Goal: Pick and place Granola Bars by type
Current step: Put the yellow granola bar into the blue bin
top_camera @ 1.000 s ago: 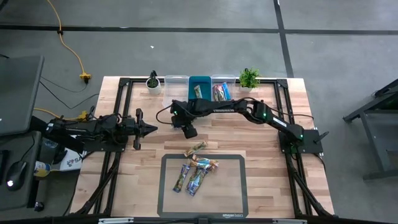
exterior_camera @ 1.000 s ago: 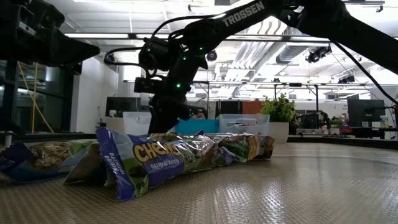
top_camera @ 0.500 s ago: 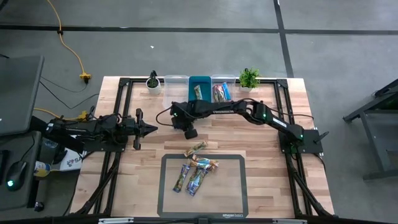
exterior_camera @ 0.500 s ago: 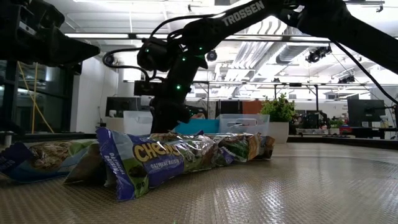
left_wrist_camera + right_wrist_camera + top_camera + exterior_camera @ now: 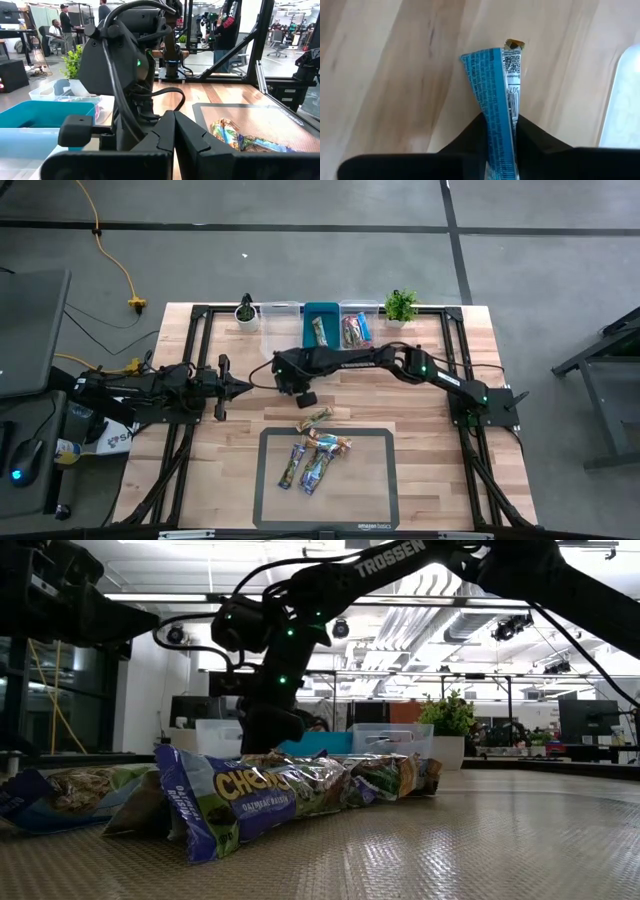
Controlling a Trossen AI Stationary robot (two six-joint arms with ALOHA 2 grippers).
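My right gripper [image 5: 303, 396] [image 5: 500, 121] hangs over the bare wood between the bins and the mat, pointing steeply down, shut on a blue granola bar [image 5: 494, 82]. Several more granola bars [image 5: 315, 456] lie flat on the dark mat [image 5: 375, 480], and one [image 5: 316, 418] lies on the wood just past the mat's far edge. At the table's left, my left gripper [image 5: 245, 387] [image 5: 173, 131] stays level and shut, with nothing between its fingers. My right gripper pinches the blue bar's wrapper [image 5: 498, 127] between its two fingers, coming from above and slanting down. The bar runs on past the fingertips along the fingers' line, its crimped end [image 5: 512, 46] toward the wood. Whether that end touches the table, I cannot tell.
Three bins stand in a row at the far edge: a clear one [image 5: 282, 313], a teal one [image 5: 322, 313] with a bar inside, and a clear one [image 5: 357, 308] with bars. A small potted plant [image 5: 246, 311] and another [image 5: 401, 305] flank them.
My right gripper has shifted a little toward the table's near edge while staying low over the wood.
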